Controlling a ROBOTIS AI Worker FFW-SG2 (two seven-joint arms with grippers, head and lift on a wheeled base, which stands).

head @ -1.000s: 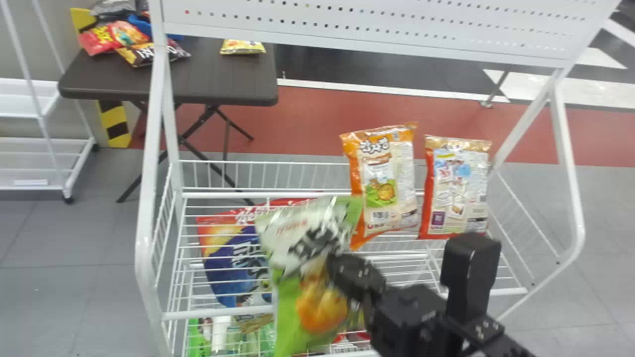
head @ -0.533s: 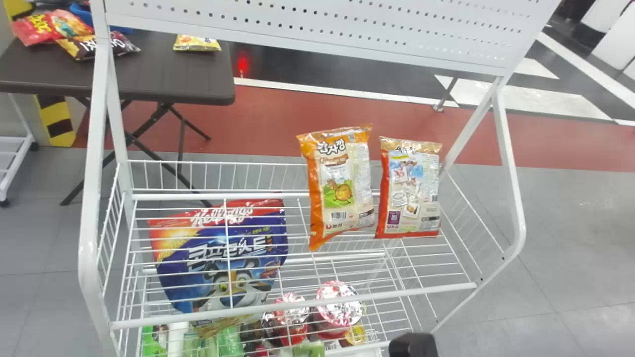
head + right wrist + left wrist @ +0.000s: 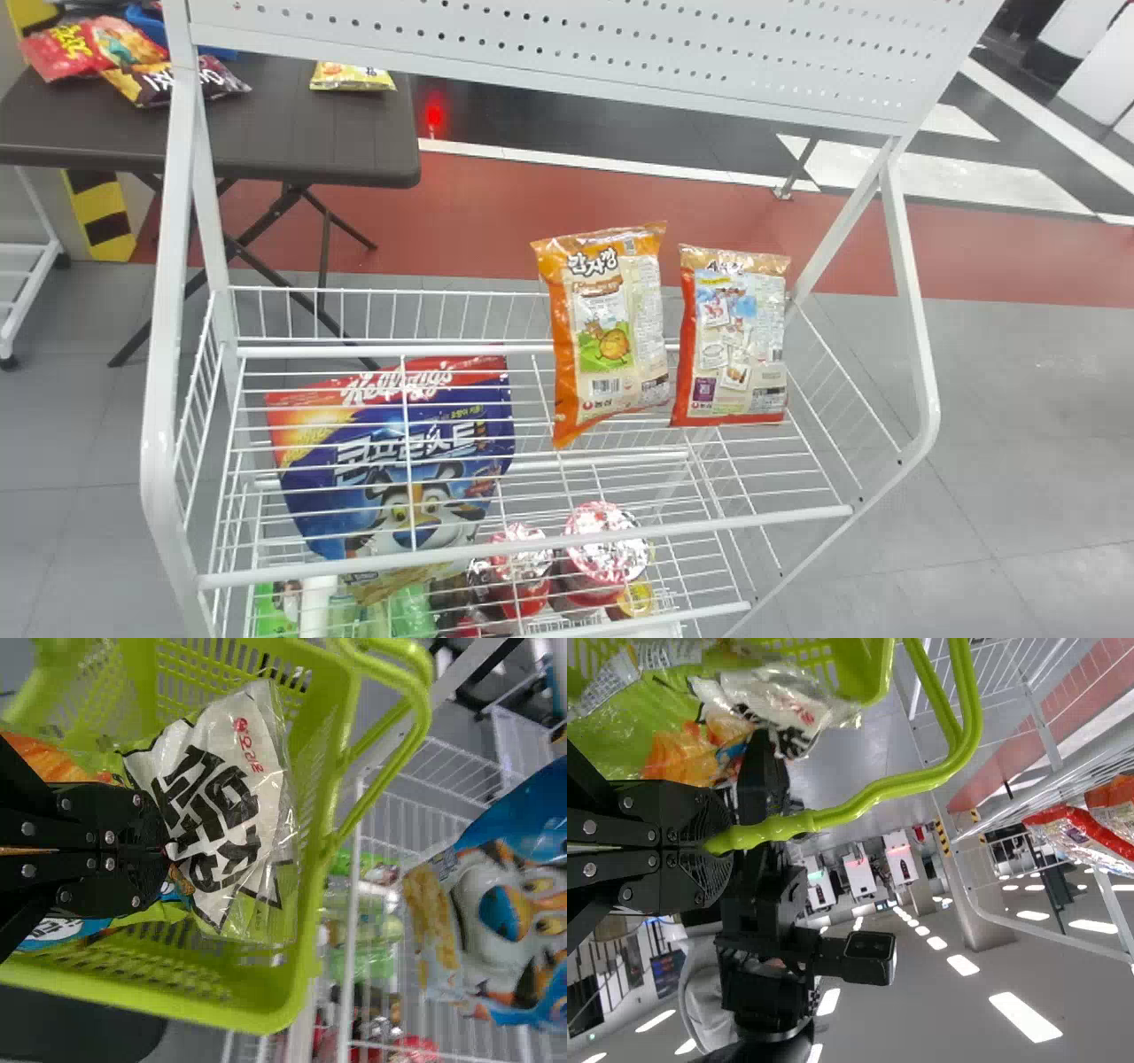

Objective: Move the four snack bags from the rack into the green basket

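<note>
Nearest, the left hand (image 3: 719,845) is clamped on the handle (image 3: 859,806) of the green basket (image 3: 257,1020). The right hand (image 3: 166,850) seems clamped on the crumpled edge of a white-and-green snack bag (image 3: 217,802), which lies inside the basket next to a blue packet (image 3: 62,932). Past that, the white wire rack (image 3: 532,542) holds an orange snack bag (image 3: 611,337) and a red-edged snack bag (image 3: 733,346), side by side toward its back, a blue cereal bag (image 3: 390,452) and, lower down, lidded cups (image 3: 604,542). Farthest, more packets (image 3: 66,51) lie on a dark surface (image 3: 292,128).
</note>
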